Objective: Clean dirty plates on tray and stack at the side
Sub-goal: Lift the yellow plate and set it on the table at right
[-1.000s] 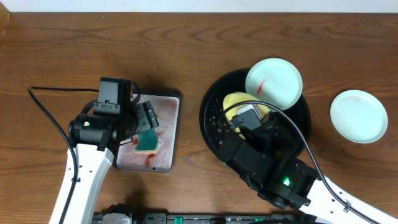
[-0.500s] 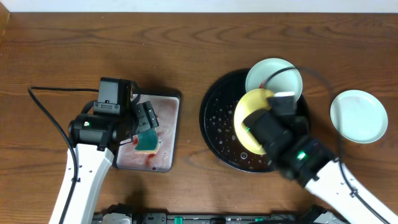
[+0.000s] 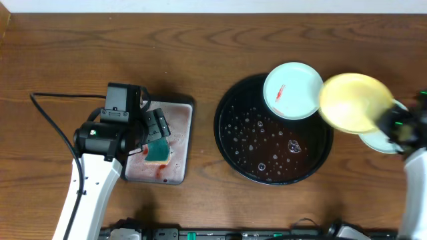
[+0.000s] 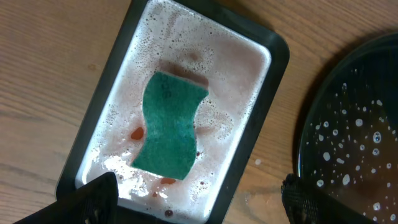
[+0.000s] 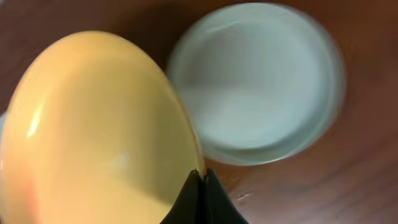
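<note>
The black tray [image 3: 227, 150], centre right of the overhead frame, holds scattered water drops, a small reddish spot and one mint plate [image 3: 293, 90] with a red smear, which lies against its upper-right rim. The yellow plate [image 3: 350, 101] is to the right of the tray, tilted and held off the worktop [image 3: 200, 53]. It partly covers a second mint plate [image 5: 261, 81] lying on the worktop at the right edge. The right jaws are pinched together on the yellow plate's rim. At left, a small white tray [image 4: 277, 56] holds pinkish foamy water and a green sponge [image 4: 169, 124]. The left jaws stand wide apart above it, holding nothing.
</note>
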Controlling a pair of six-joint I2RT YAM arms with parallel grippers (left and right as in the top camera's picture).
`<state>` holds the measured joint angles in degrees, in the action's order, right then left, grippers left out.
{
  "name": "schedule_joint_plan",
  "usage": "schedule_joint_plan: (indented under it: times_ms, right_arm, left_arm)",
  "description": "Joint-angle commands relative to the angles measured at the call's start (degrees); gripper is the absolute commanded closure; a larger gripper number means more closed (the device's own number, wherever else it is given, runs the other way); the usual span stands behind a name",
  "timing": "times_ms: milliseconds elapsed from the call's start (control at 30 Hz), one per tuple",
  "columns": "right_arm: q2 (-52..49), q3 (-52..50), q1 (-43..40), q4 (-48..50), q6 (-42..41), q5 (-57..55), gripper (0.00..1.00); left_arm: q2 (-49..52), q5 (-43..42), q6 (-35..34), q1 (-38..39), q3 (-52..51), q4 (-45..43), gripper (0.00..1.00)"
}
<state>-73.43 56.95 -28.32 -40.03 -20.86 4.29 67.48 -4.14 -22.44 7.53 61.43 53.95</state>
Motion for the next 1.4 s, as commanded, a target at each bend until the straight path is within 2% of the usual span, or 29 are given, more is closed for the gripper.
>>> schedule_joint_plan:
  times_ms: [0, 167, 333, 400, 433, 500, 600, 700, 767, 867, 967, 1100, 1233, 1367]
  right_arm:
    - [-5.75, 0.74, -10.64, 1.4, 0.87, 7.15, 0.99]
    - [-15.67, 0.74, -19.41, 5.57, -3.13, 7.15, 0.99]
    - [-20.11, 0.74, -21.35, 7.63, -1.07, 9.38, 0.99]
    - [-20.22, 0.74, -20.68, 8.7, 1.57, 9.73, 0.78]
    - [-19.98, 0.79, -20.09, 9.38, 2.93, 10.47, 0.58]
    - [-18.6, 0.83, -18.05, 10.67, 5.55, 17.03, 0.42]
    - [-15.19, 0.92, -13.22, 11.02, 8.72, 21.79, 0.41]
    - [-10.36, 0.92, -4.68, 8.76, 12.17, 21.18, 0.43]
    - [-6.95, 0.92, 7.56, 5.46, 14.34, 14.93, 0.43]
    - [-7.32, 0.68, 17.77, 4.28, 14.32, 3.82, 0.35]
    - [-10.16, 0.39, 25.55, 6.97, 14.32, -7.1, 0.4]
    - [-16.15, 0.39, 29.09, 14.78, 16.9, -11.17, 0.41]
    - [-22.8, 0.39, 29.05, 23.45, 23.26, -11.15, 0.49]
    - [-26.58, 0.39, 28.98, 27.43, 24.81, -11.78, 0.48]
  left_arm:
    - [0.13, 0.26, 0.35, -0.24, 1.18, 0.22, 0.16]
    - [0.13, 0.26, 0.35, -0.24, 1.18, 0.22, 0.16]
    - [0.13, 0.26, 0.35, -0.24, 1.18, 0.22, 0.16]
    - [0.13, 0.26, 0.35, -0.22, 1.18, 0.22, 0.16]
    - [0.13, 0.26, 0.35, -0.24, 1.18, 0.22, 0.16]
    - [0.13, 0.26, 0.35, -0.24, 1.18, 0.22, 0.16]
    - [0.13, 0.26, 0.35, -0.24, 1.18, 0.22, 0.16]
    - [0.13, 0.26, 0.35, -0.24, 1.18, 0.22, 0.16]
    - [0.13, 0.26, 0.35, -0.24, 1.18, 0.22, 0.16]
    - [0.13, 0.26, 0.35, -0.24, 1.18, 0.22, 0.16]
    - [0.13, 0.26, 0.35, -0.22, 1.18, 0.22, 0.16]
    - [0.13, 0.26, 0.35, -0.24, 1.18, 0.22, 0.16]
    - [0.13, 0.26, 0.35, -0.24, 1.18, 0.22, 0.16]
    - [0.13, 0.26, 0.35, -0.24, 1.18, 0.22, 0.16]
